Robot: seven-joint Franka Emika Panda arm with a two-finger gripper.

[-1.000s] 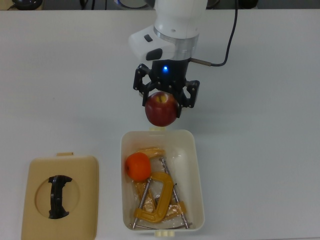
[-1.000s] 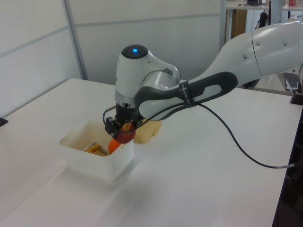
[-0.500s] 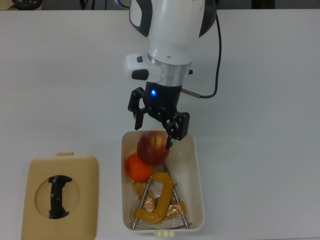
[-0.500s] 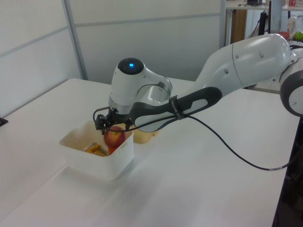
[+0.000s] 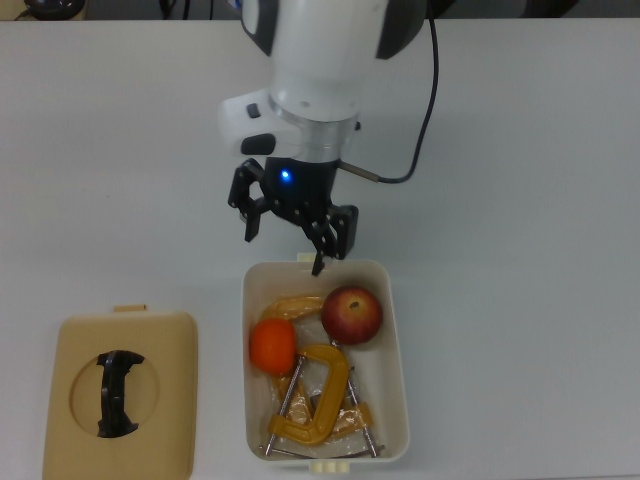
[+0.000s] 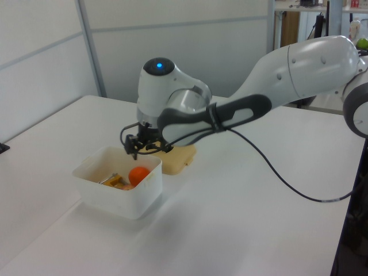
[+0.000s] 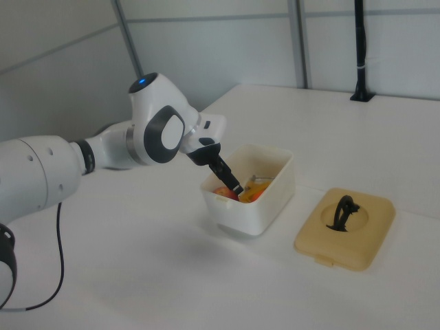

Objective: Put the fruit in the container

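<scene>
Round dark red apple [image 5: 352, 315] and bright orange fruit [image 5: 272, 346] lie inside the deep cream-white plastic tub [image 5: 396, 350], the black two-finger gripper [image 5: 288, 244] spread empty over its rim.

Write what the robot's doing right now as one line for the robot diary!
gripper: open, empty, above tub's end | apple: in tub | orange: in tub | clamps: in tub | lid: on table, off tub

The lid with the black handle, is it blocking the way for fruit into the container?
No. The lid lies flat on the table, apart from the container, at the top view's left. The container is open, and the apple and orange already sit inside.
</scene>
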